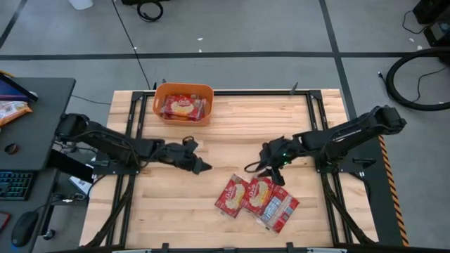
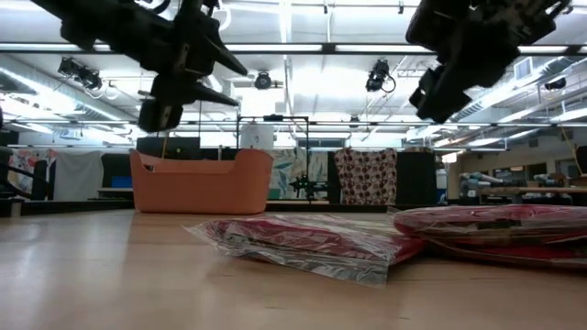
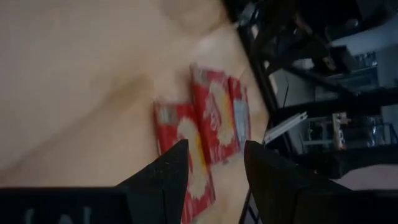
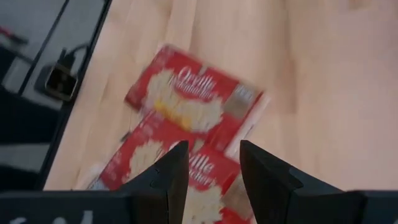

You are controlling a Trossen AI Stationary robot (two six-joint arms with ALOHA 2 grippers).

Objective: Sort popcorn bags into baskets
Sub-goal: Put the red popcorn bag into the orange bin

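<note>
The right hand [image 1: 256, 169] is held above the wooden surface [image 1: 232, 130], just beyond the near cluster of popcorn bags [image 1: 256, 199]; its fingers [image 4: 171, 171] are spread apart and nothing is gripped between them. The left hand [image 1: 204, 166] is positioned over the middle of the surface, pointing toward the same cluster; its fingers [image 3: 169, 171] are likewise parted and empty. The two hands are set facing each other, apart, with bare wood between them

Three red bags are seen lying flat in the near cluster, overlapped side by side, with one bag showing a silvery label toward the right edge of the group. In the low view the bags [image 2: 312, 243] are seen resting on the surface beneath both raised hands, neither of which is in contact with them

At the far edge of the surface the orange basket [image 1: 184, 91] is placed left of centre. Red popcorn bags [image 1: 184, 107] are seen lying inside it. The basket [image 2: 200, 181] is well apart from the near cluster and from both hands
</note>
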